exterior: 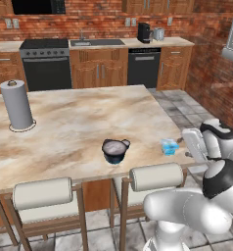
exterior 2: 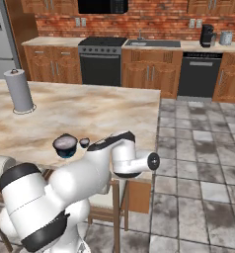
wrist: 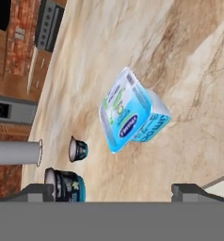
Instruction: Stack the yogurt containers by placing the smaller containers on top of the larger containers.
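While my tool point(wrist: 112, 190) hangs with its fingers spread wide and holding nothing, the navy tub point(exterior: 114, 150) sits upright, foil lid sealed, on the counter point(exterior: 74, 132); right of the tub, near the counter's edge, stands the light-blue cup point(exterior: 170, 146), also sealed, lid up.
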You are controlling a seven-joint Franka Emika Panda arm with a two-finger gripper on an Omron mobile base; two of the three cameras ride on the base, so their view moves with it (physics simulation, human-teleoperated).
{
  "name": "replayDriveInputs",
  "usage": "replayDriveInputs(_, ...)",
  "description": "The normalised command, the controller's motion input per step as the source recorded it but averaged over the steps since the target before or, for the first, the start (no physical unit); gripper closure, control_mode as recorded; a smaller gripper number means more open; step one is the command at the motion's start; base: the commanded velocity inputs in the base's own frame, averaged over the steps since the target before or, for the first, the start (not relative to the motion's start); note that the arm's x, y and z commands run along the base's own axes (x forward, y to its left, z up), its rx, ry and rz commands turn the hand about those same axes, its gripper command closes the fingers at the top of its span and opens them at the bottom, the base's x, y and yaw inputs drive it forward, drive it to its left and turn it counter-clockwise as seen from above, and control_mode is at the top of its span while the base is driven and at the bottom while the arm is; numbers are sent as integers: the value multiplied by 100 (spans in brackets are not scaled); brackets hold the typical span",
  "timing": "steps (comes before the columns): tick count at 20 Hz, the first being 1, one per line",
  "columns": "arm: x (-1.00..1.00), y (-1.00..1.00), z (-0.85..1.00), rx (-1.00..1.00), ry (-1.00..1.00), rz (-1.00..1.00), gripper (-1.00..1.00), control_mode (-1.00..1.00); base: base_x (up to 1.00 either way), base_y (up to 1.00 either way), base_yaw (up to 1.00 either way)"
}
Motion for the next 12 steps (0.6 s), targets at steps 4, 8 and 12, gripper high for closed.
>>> replayDriveInputs(4,15,-3,-16,1,0,-2,-100,-100,0,0,0)
replayDriveInputs(8,16,-2,-14,1,0,-2,-100,-100,0,0,0)
replayDriveInputs(12,18,-1,-14,0,0,-2,-100,-100,0,0,0)
